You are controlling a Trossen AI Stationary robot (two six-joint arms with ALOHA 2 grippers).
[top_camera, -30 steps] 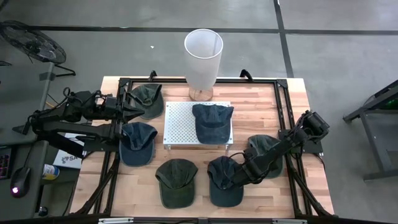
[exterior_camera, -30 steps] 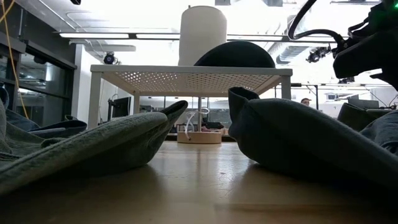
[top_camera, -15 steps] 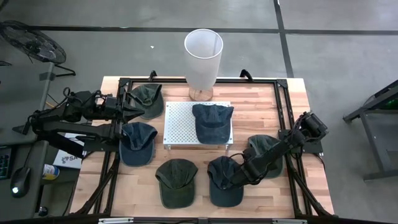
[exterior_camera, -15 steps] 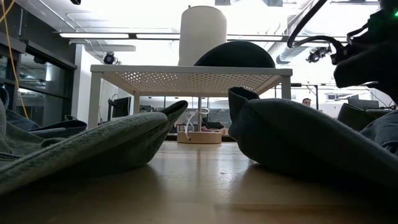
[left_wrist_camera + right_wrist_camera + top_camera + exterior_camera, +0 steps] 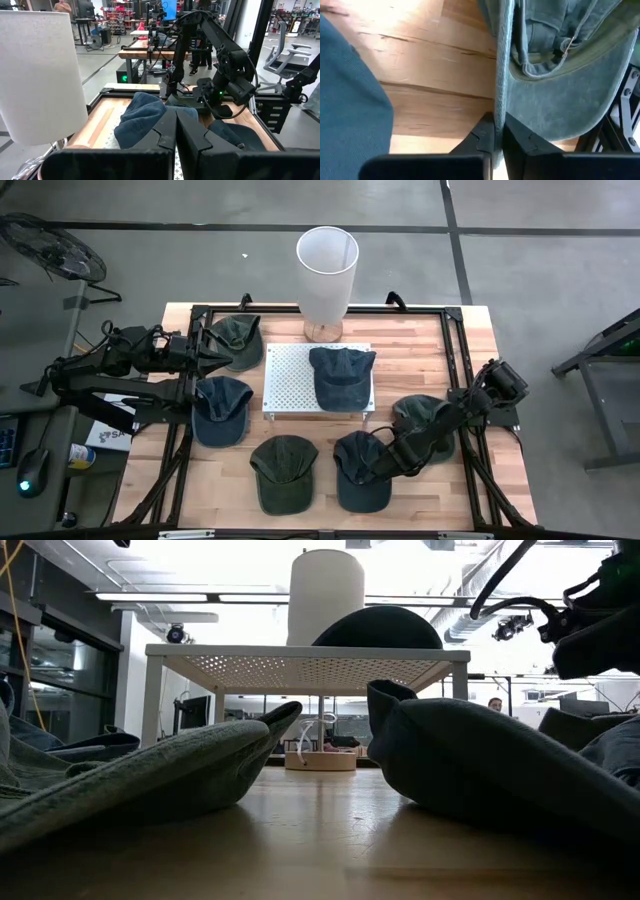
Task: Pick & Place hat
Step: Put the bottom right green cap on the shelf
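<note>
Several caps lie on the wooden table. A blue cap (image 5: 340, 372) sits on the white perforated stand (image 5: 290, 380). My right gripper (image 5: 403, 445) is low at the near right, shut on a green cap (image 5: 422, 414), which also shows in the right wrist view (image 5: 560, 95). It stands beside a blue cap (image 5: 360, 472). My left gripper (image 5: 222, 360) is shut and empty at the far left, between a green cap (image 5: 238, 340) and a blue cap (image 5: 222, 408). Its shut fingers show in the left wrist view (image 5: 175, 132). My right gripper pinches the green cap's edge (image 5: 501, 107) between its two fingers, which come from above, pointing down. The edge runs straight away from the fingertips. The cap stands tipped up, with its inside, sweatband (image 5: 545, 35) and brim underside (image 5: 580, 100) showing.
A tall white cylinder (image 5: 327, 265) on a wooden base stands behind the stand. Another green cap (image 5: 283, 470) lies at the near middle. A black frame (image 5: 462, 360) runs around the table's edges, close to the held cap.
My right gripper has closed on the green cap's edge. The cap has tipped up on that side and shifted slightly toward the table's left and far edges.
</note>
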